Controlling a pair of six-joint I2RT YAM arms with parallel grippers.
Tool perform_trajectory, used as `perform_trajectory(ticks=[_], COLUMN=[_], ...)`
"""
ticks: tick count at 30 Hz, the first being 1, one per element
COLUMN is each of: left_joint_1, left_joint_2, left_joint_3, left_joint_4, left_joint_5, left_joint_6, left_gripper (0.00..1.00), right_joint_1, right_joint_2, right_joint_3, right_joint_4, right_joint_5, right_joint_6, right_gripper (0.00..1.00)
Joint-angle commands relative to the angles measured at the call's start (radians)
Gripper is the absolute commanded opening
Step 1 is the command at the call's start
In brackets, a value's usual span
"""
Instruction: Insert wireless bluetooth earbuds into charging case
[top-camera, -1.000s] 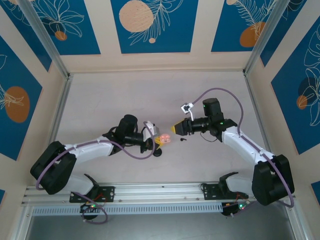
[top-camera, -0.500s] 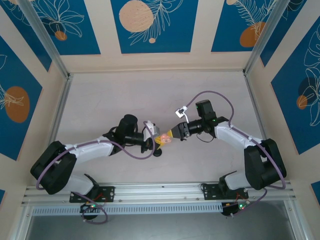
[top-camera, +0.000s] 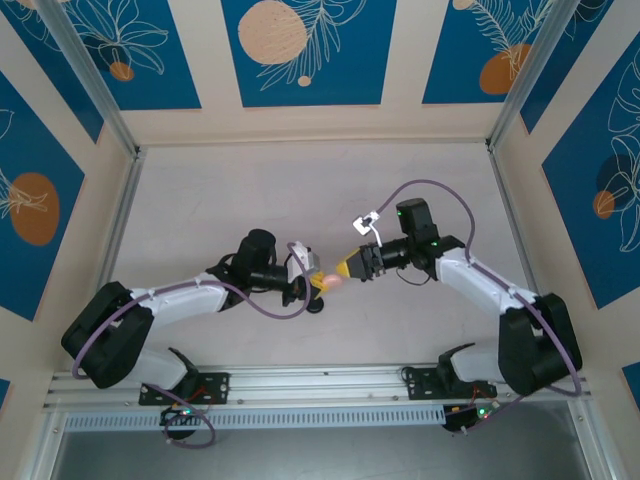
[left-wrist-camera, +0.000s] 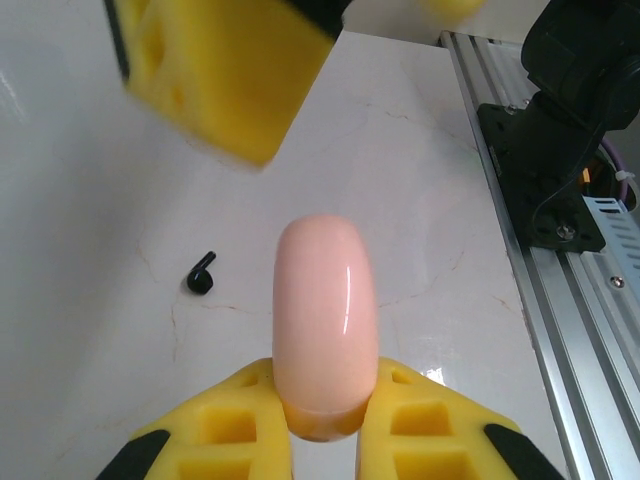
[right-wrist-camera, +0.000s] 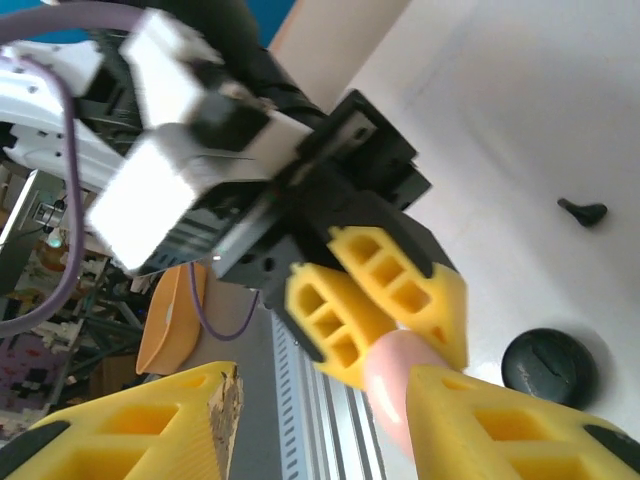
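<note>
Left end effector (left-wrist-camera: 325, 395): yellow fingers are clamping together on the lower end of a pale pink charging case (left-wrist-camera: 325, 320). The glossy rounded shell is sticking out past the fingertips, above the bench (top-camera: 250, 190).

Right end effector (right-wrist-camera: 322, 400): it is facing the left one nose to nose, with its jaws standing apart. One finger (right-wrist-camera: 500, 420) is sitting right against the pink case, possibly touching it, though the wrist view is too close to tell. The other finger is hanging well off to the side.

Black earbud (left-wrist-camera: 201, 274): it is lying on its side on the bench, close to the pair of end effectors and touching nothing.

Black round case (right-wrist-camera: 549, 367): it is resting flat on the bench, just on the near side of the meeting point and under the left arm's wrist.

Obstructions: each end effector is crowding the other's approach to the pink case. A purple cable (top-camera: 440, 190) is looping above the right arm.

Edges and room: an aluminium rail (left-wrist-camera: 575, 350) is running along the near edge of the bench, carrying a black arm mount (left-wrist-camera: 560, 130). Pale bench surface is lying open behind and to both sides of the arms. Cream walls with blue leaf-and-orange-disc panels (top-camera: 300, 50) are closing in the far and side edges.
</note>
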Motion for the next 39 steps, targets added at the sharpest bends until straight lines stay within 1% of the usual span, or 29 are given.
perform_trajectory(ticks=[1, 3, 7, 10, 12, 14, 16, 19, 22, 29, 34, 39], left_joint_1=[-0.012, -0.012, -0.011, -0.012, -0.012, -0.012, -0.013, -0.013, -0.014, -0.020, -0.024, -0.026], left_joint_2=[0.001, 0.005, 0.011, 0.011, 0.011, 0.010, 0.010, 0.013, 0.010, 0.002, 0.001, -0.005], left_joint_3=[0.025, 0.029, 0.032, 0.033, 0.033, 0.029, 0.026, 0.031, 0.030, 0.030, 0.032, 0.033], left_joint_4=[-0.008, -0.004, 0.019, 0.024, 0.025, 0.036, 0.045, 0.047, 0.048, 0.036, 0.038, 0.036], left_joint_5=[0.013, 0.031, 0.069, 0.092, 0.104, 0.110, 0.116, 0.126, 0.131, 0.133, 0.133, 0.132], left_joint_6=[0.002, -0.002, -0.018, -0.023, -0.024, -0.026, -0.029, -0.026, -0.024, -0.009, -0.009, -0.009], left_gripper=[0.13, 0.13, 0.13, 0.13, 0.13, 0.13, 0.13, 0.13, 0.13, 0.13, 0.13, 0.14], right_joint_1=[-0.032, -0.050, -0.052, -0.047, -0.032, 0.009, 0.047, 0.065, 0.061, 0.052, 0.058, 0.058], right_joint_2=[-0.087, -0.122, -0.180, -0.222, -0.250, -0.291, -0.326, -0.346, -0.331, -0.223, -0.144, -0.073], right_joint_3=[-0.039, -0.052, -0.065, -0.095, -0.117, -0.144, -0.186, -0.253, -0.271, -0.213, -0.150, -0.104], right_joint_4=[0.015, 0.002, -0.023, 0.027, 0.057, 0.094, 0.148, 0.219, 0.208, 0.171, 0.095, 0.038], right_joint_5=[-0.026, 0.019, 0.129, 0.176, 0.192, 0.245, 0.265, 0.241, 0.206, 0.112, 0.063, 0.020], right_joint_6=[-0.007, -0.025, -0.126, -0.196, -0.264, -0.344, -0.441, -0.605, -0.740, -0.755, -0.797, -0.836], right_gripper=[0.47, 0.48, 0.48, 0.48, 0.50, 0.56, 0.57, 0.57, 0.58, 0.58, 0.57, 0.51])
